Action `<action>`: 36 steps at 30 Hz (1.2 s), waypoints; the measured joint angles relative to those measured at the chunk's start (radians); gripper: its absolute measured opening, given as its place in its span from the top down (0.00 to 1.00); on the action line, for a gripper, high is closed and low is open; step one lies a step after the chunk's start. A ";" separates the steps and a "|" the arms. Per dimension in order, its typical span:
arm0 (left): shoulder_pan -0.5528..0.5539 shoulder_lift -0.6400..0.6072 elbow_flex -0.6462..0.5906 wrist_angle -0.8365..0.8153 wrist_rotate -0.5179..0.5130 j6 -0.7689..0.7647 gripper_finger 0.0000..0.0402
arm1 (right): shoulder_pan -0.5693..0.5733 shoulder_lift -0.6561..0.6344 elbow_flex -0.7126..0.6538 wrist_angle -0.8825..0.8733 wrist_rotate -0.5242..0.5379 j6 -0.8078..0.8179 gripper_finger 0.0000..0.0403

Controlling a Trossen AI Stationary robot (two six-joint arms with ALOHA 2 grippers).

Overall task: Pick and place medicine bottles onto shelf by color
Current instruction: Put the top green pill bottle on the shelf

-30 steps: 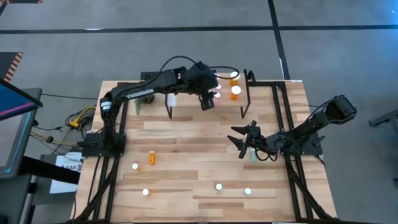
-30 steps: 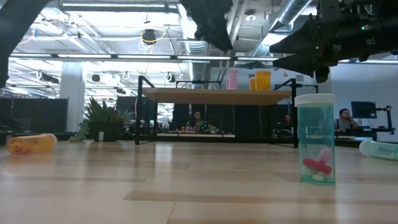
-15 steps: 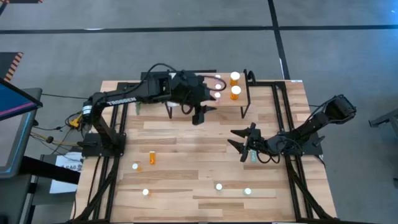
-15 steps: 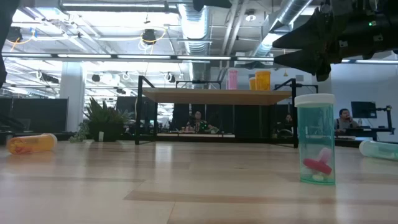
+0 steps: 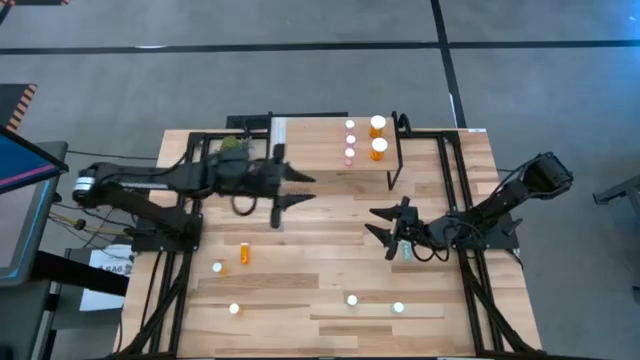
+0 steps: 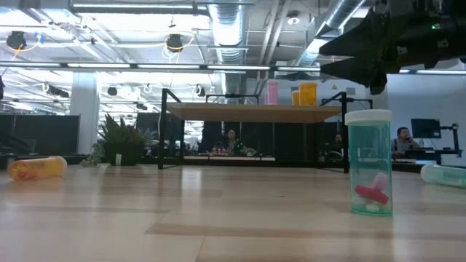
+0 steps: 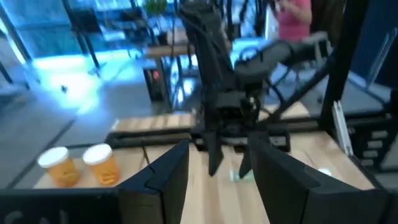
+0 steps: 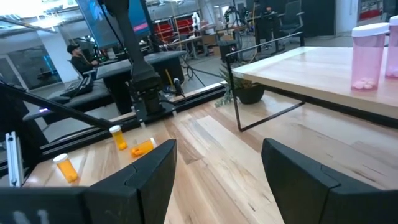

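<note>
Withdrawn from the shelf (image 5: 310,150), left gripper (image 5: 300,187) now sits left of centre, open and empty; pink and orange bottles (image 5: 378,148) stand upper right of it. Right gripper (image 5: 385,228) open beside teal bottle (image 5: 407,251).

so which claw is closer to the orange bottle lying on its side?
Left. The left claw is up-table of the lying orange bottle; the right claw sits much farther across the table.

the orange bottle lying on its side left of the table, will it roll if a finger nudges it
Likely yes: the orange bottle lies flat on its round side, on the smooth table. It has pills inside in the low view, but is probably still light and easily knocked away.
</note>
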 joint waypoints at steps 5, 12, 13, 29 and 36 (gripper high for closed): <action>-0.057 -0.144 -0.225 0.194 -0.018 -0.010 0.60 | -0.055 0.000 0.116 -0.176 -0.159 -0.004 0.35; -0.078 -0.257 -0.474 0.367 -0.056 -0.041 0.60 | -0.080 0.001 0.379 -0.727 -0.236 0.029 0.35; -0.078 -0.260 -0.505 0.406 -0.054 -0.044 0.60 | -0.073 0.001 0.405 -0.767 -0.240 0.028 0.35; -0.077 -0.171 -0.649 0.735 0.037 -0.068 0.60 | 0.032 0.001 0.620 -1.330 -0.247 0.500 0.35; -0.077 -0.171 -0.649 0.751 0.036 -0.068 0.60 | 0.168 0.001 0.636 -1.476 -0.226 0.801 0.35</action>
